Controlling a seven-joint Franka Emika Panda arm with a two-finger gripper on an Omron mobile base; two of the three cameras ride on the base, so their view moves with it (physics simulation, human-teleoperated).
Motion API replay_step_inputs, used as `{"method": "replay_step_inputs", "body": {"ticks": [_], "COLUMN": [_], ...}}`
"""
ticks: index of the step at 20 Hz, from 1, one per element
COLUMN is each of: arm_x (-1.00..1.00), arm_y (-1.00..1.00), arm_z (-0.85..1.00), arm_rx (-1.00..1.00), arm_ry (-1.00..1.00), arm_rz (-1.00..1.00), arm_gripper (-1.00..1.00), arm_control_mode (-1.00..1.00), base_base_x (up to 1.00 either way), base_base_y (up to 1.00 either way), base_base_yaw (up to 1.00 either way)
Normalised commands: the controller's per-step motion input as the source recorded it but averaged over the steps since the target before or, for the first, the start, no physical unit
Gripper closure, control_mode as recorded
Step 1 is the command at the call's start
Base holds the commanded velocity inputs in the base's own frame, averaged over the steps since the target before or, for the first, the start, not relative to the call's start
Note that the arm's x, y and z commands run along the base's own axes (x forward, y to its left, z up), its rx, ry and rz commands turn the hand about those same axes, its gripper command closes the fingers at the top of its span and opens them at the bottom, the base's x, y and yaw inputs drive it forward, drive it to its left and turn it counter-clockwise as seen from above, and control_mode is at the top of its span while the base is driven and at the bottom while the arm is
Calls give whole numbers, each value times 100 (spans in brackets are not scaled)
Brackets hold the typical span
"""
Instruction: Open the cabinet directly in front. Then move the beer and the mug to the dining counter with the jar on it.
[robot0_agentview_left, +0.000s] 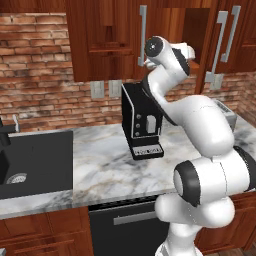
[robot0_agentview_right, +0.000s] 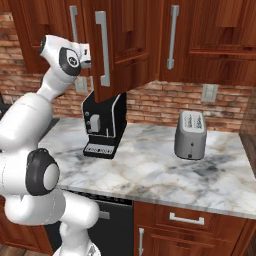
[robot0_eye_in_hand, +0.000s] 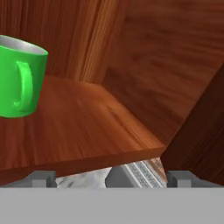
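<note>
The cabinet (robot0_agentview_left: 107, 40) hangs on the wall ahead. Its right door (robot0_agentview_right: 125, 45) stands swung out toward me, and the left door is shut. My arm reaches up into the opening (robot0_agentview_left: 196, 30). In the hand view the green mug (robot0_eye_in_hand: 19, 78) stands upright on the wooden shelf (robot0_eye_in_hand: 87, 127), handle toward me, up and to the left of my gripper (robot0_eye_in_hand: 111, 179). The gripper is open with nothing between its fingertips (robot0_eye_in_hand: 43, 178), at the shelf's front edge. The open door's edge (robot0_eye_in_hand: 205, 140) is close on the right. The beer, the dining counter and the jar are out of view.
A black coffee machine (robot0_agentview_left: 142, 122) stands on the marble counter (robot0_agentview_left: 105, 170) below the cabinet, with a steel toaster (robot0_agentview_right: 191, 135) to its right. A black sink (robot0_agentview_left: 30, 160) lies at the left. Neighbouring upper cabinets (robot0_agentview_right: 215, 35) are shut.
</note>
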Motion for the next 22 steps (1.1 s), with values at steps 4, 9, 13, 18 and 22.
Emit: {"method": "replay_step_inputs", "body": {"ticks": [4, 9, 13, 18, 22], "arm_x": [-16, -33, -36, -6, 7], "arm_y": [-99, -100, -100, -85, -18], "arm_z": [0, 0, -5, -12, 0], "arm_rx": [0, 0, 0, 0, 1], "arm_ry": [0, 0, 0, -2, -5], "arm_rz": [-29, -41, -45, -32, 0], "arm_gripper": [-100, -100, -100, -100, -100], "arm_control_mode": [-100, -100, -100, -100, -100], "base_base_x": [0, 0, 0, 0, 0], "base_base_y": [0, 0, 0, 0, 0], "base_base_yaw": [0, 0, 0, 0, 0]}}
